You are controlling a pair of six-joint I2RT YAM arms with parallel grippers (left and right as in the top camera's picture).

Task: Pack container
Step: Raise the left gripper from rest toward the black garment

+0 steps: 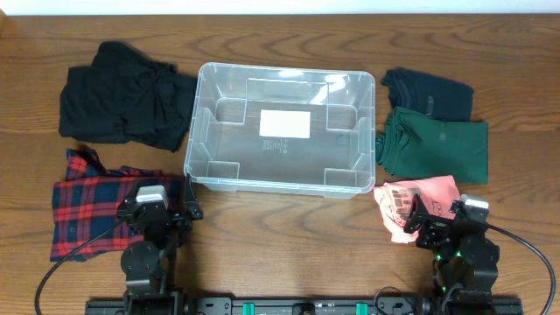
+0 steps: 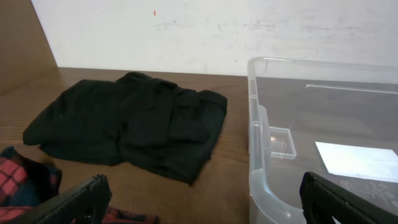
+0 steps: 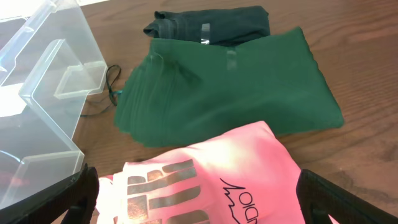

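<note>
Left gripper (image 2: 202,186) and right gripper (image 3: 196,180) gape wide, empty; container (image 1: 289,66) lies ahead between them, pink shirt (image 3: 236,155) beneath the right one, apparently staged for packing.

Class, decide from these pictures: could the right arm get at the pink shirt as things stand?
Probably yes. The pink shirt lies right before the right gripper, whose jaws stand open. Nothing covers it, and the green garment lies beyond it.
</note>
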